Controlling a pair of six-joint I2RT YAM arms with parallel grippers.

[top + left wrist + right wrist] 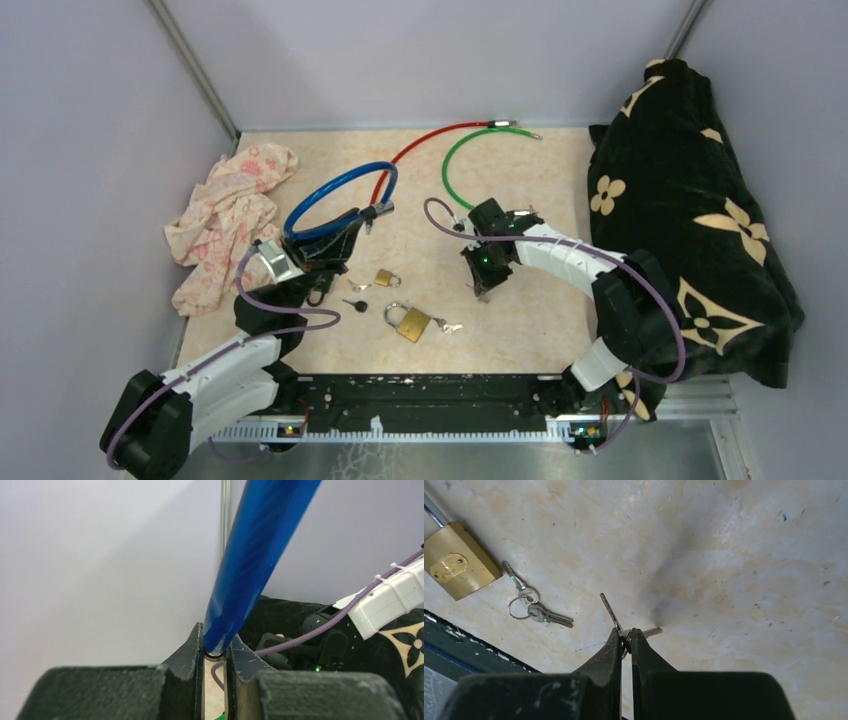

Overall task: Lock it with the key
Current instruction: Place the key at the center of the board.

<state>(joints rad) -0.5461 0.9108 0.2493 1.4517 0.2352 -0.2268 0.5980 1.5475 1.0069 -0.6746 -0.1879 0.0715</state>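
Beige marbled tabletop (540, 310), grey walls around. Clamped in the left gripper (215, 652): glossy blue cable lock (255, 555), raised toward the left edge. Pinched tight in the right gripper (625, 639): small silver keys (610, 609), mid-table. Well apart; the lock is already closed, the keys being put down.

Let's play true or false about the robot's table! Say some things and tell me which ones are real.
1. The left gripper pinches the blue plastic-coated cable loop. True.
2. The right gripper is wide open and empty. False: it is shut on small silver keys.
3. A small brass padlock and a large brass padlock lie on the beige table. True.
4. The pink flowery cloth lies on the robot's right. False: it is on the left; the black cushion with beige flowers is on the right.
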